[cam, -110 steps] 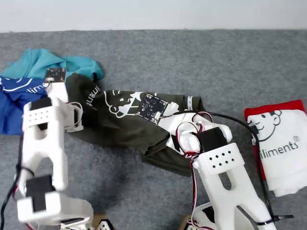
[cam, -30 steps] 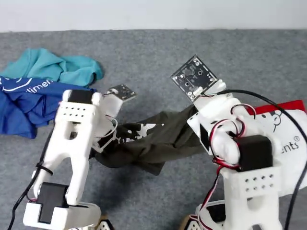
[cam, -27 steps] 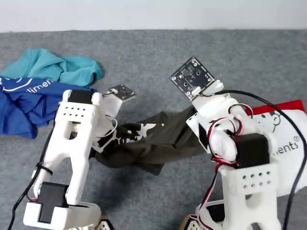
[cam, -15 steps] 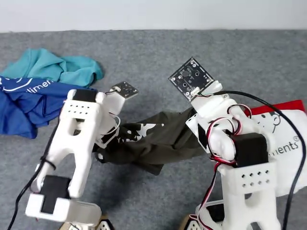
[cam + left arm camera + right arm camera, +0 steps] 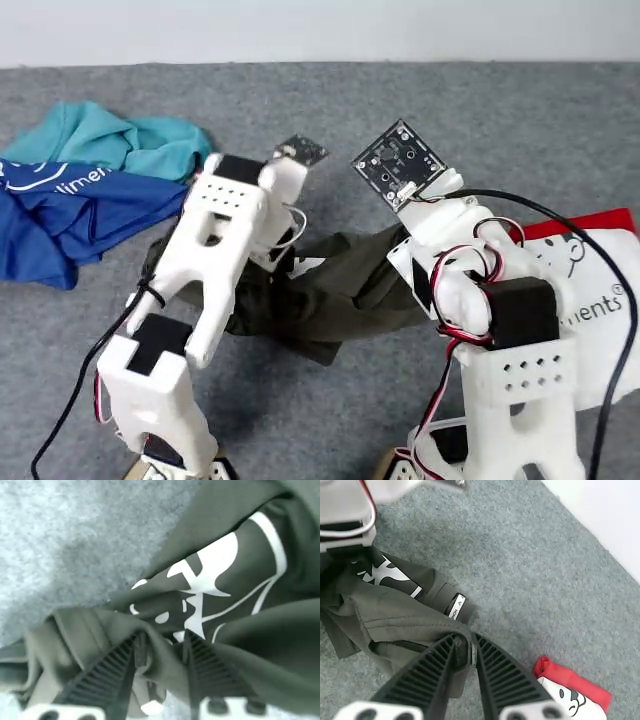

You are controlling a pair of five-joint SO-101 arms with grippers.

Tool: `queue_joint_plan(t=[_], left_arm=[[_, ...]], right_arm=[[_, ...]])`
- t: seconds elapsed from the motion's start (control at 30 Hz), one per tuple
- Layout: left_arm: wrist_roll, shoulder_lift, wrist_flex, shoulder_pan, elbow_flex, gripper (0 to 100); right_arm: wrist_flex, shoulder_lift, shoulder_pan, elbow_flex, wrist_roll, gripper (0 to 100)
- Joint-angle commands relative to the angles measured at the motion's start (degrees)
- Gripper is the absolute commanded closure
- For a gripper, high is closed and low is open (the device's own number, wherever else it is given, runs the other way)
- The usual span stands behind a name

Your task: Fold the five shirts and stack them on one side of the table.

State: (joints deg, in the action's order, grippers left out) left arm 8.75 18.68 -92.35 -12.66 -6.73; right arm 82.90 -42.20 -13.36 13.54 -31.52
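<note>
Well to the left of the dark olive-green cotton shirt with the white print (image 5: 345, 290), at the table's edge, you have a crumpled teal cotton shirt (image 5: 120, 140). A rumpled blue cotton shirt with white lettering (image 5: 60, 215) lies against its near side, the two touching. Both are apart from the olive shirt.

At the olive shirt's left end your left gripper (image 5: 164, 637) is part open around a bunched fold of it. In the left wrist view cloth fills the narrow gap between the ribbed black fingers (image 5: 112, 672), and the white print runs just past their tips. In the high view the white left arm (image 5: 215, 250) covers that end of the shirt.

The olive shirt itself sits mid-table on the grey carpet-like table cover (image 5: 300, 110), gathered into a band stretched between the two arms.

At its right end your right gripper (image 5: 465, 640) is closed, pinching a stitched hem of the olive shirt. The shirt's small neck label (image 5: 455, 606) shows just beyond the tips.

Right of the olive shirt, near the table's right edge, lies a folded pile of red and white cloth (image 5: 590, 300), partly behind the right arm (image 5: 490, 310).
</note>
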Motion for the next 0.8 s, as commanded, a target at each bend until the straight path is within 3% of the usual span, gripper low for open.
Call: queue_joint_plan(t=[0.0,0.33,0.63,0.77], left_arm=[[-0.62,-0.18,-3.08,3.87,-4.97,87],[-0.88,-0.18,-8.18,15.38,-9.80,87],[-0.88,-2.73,-8.09,16.26,-9.27,87],[-0.70,-0.44,-0.35,16.44,-5.23,88]], right_arm=[[-0.84,-1.36,0.48,0.00,0.70,99.0],[-2.86,-1.36,0.40,3.16,0.62,99.0],[-2.68,-1.36,0.40,3.16,0.62,99.0],[-2.51,-1.36,0.40,3.16,0.62,99.0]])
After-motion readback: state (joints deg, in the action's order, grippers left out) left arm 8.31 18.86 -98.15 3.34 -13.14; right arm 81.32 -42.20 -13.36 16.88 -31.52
